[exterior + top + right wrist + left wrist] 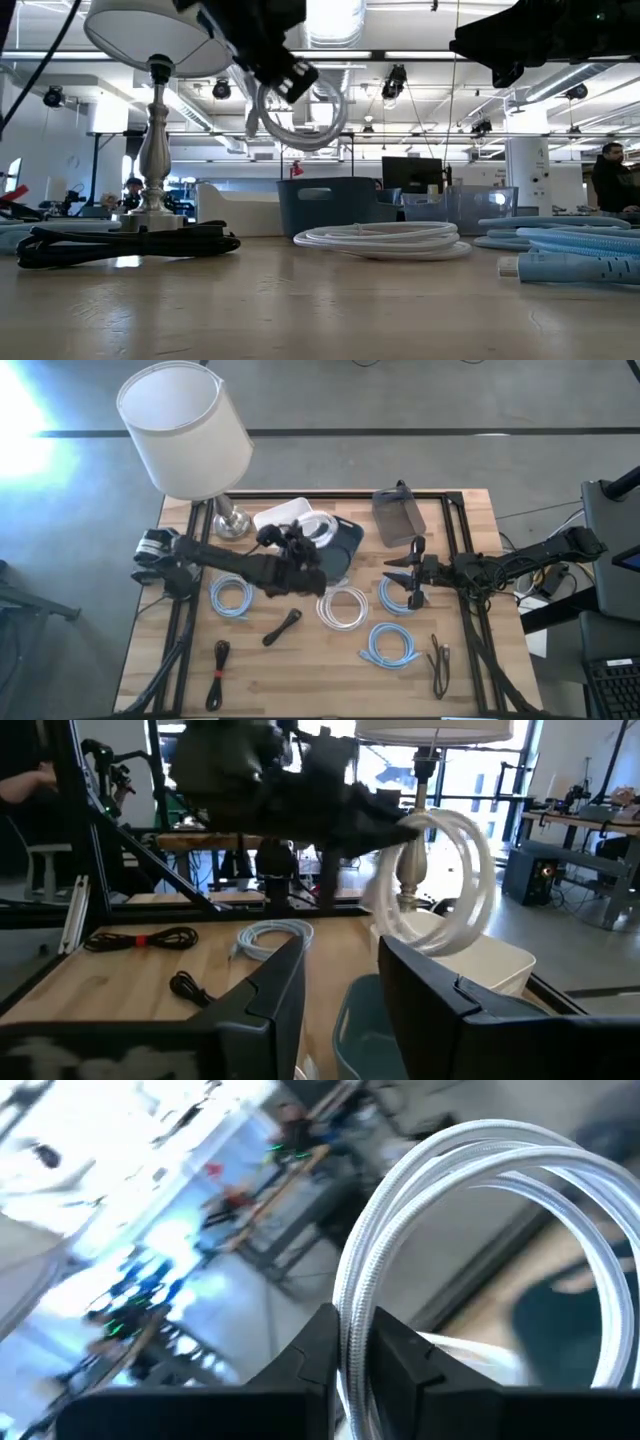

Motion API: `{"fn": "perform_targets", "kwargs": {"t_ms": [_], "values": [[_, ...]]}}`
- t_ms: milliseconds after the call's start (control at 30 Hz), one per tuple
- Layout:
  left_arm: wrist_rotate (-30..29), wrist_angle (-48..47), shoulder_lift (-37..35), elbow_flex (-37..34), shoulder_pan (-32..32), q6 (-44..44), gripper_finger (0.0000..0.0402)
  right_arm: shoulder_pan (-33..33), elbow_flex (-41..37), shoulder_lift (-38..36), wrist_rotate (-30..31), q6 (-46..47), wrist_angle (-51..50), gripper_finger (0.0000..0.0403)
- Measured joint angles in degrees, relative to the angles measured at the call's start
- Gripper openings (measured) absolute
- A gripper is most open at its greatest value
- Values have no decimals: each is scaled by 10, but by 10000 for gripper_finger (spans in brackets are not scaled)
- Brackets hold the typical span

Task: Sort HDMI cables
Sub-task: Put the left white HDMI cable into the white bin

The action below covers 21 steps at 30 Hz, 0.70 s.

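White braided cable, one round coil, hangs pinched between the left gripper's fingers, lifted clear of the table above the bins at the far edge. The coil dangles over the dark blue bin, next to the white bin; I cannot tell what either holds. A clear bin stands further along the far edge, contents not readable either.

The right gripper hovers over a light-blue coil toward the table's right edge, its fingers spread and holding nothing.

On the wood lie the other cables: a second white coil near the centre, a light-blue coil toward the left edge, another toward the near edge. A black bundle lies mid-table, one by the near-left corner with a red tie, and a dark one by the near-right corner.

A lamp stands at the far-left corner.
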Motion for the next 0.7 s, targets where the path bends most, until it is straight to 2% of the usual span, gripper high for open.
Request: {"fn": "perform_targets", "kwargs": {"t_ms": [167,500,700], "values": [[26,10,0,-38,45,-25,40,0,0,3,0,16,0,114],[24,57,0,-103,125,-27,44,0,-1,55,0,58,-10,96],[76,106,0,-150,167,-27,46,0,3,87,0,84,-10,87]]}}
